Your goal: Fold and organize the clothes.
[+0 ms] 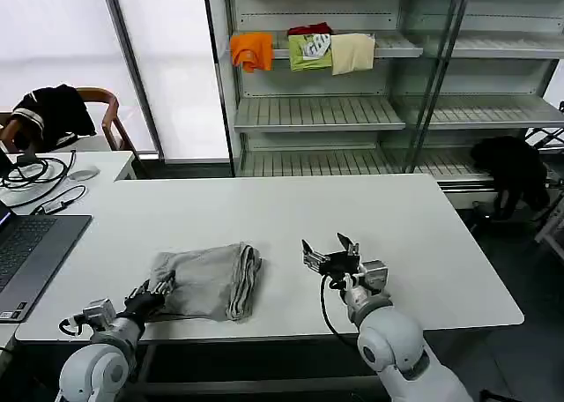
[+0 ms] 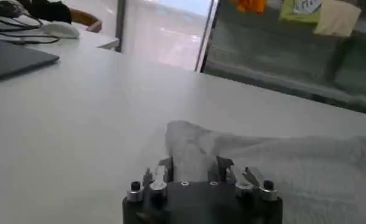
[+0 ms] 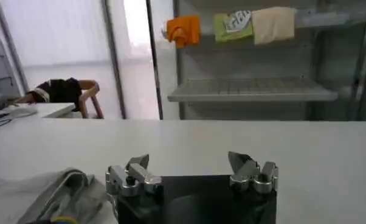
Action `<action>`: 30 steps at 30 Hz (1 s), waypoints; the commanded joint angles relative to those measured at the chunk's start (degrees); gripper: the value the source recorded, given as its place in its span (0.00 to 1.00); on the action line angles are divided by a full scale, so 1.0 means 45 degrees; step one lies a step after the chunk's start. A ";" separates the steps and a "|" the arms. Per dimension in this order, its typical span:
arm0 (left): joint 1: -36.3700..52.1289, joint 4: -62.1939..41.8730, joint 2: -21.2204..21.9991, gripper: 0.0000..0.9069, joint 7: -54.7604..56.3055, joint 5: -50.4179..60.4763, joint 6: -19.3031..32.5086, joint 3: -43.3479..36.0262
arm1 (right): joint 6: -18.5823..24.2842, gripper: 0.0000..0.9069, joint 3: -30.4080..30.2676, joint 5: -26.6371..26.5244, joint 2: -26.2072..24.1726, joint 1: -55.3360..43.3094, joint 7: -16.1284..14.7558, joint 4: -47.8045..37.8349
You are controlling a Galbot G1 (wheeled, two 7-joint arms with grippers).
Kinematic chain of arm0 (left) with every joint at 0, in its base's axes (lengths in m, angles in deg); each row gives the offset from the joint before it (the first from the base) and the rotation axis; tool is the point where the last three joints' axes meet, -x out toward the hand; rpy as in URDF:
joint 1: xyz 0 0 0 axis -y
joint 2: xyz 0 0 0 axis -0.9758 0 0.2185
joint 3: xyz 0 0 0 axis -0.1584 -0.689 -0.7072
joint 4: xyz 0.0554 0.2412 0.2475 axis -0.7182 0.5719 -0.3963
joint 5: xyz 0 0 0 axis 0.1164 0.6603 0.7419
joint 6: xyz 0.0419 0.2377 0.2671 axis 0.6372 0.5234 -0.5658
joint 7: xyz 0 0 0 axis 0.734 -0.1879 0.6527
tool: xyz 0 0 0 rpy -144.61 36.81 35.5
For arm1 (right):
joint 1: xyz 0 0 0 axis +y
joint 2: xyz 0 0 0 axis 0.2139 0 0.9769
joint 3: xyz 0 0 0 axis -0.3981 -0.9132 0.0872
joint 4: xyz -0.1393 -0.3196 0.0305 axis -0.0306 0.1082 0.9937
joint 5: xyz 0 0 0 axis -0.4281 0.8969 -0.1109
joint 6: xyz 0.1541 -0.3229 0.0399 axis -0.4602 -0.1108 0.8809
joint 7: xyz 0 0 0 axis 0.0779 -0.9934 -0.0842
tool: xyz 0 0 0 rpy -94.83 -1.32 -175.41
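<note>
The left gripper (image 1: 162,287) sits at the near left corner of the folded light grey soft T-shirt (image 1: 207,280), its fingers closed on the fabric edge; the shirt lies near the white table's (image 1: 264,208) front edge; just right of it, apart, the right gripper (image 1: 329,250) hovers with fingers spread wide; far behind, orange, green and cream folded garments (image 1: 304,51) rest on a metal shelf.

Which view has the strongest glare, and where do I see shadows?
Head view: the window is washed out white; the table is evenly lit, with only a thin shadow along the near edge of the T-shirt. Right wrist view: the window glares too.
</note>
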 commanded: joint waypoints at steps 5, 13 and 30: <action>-0.0025 -0.0209 0.0041 0.01 -0.0166 0.0209 0.0471 0.0109 | 0.0015 1.00 0.0048 -0.0075 -0.0015 -0.0129 0.0054 0.0021; -0.0090 -0.0170 -0.0553 0.01 -0.0394 0.0223 0.0551 0.1564 | 0.0028 1.00 0.0056 -0.0196 0.0016 -0.0336 0.0081 -0.0020; 0.0307 -0.0594 -0.4760 0.01 -0.0879 0.0377 0.0313 0.5698 | 0.0049 1.00 0.0209 -0.0306 0.0208 -0.0282 0.0127 0.0023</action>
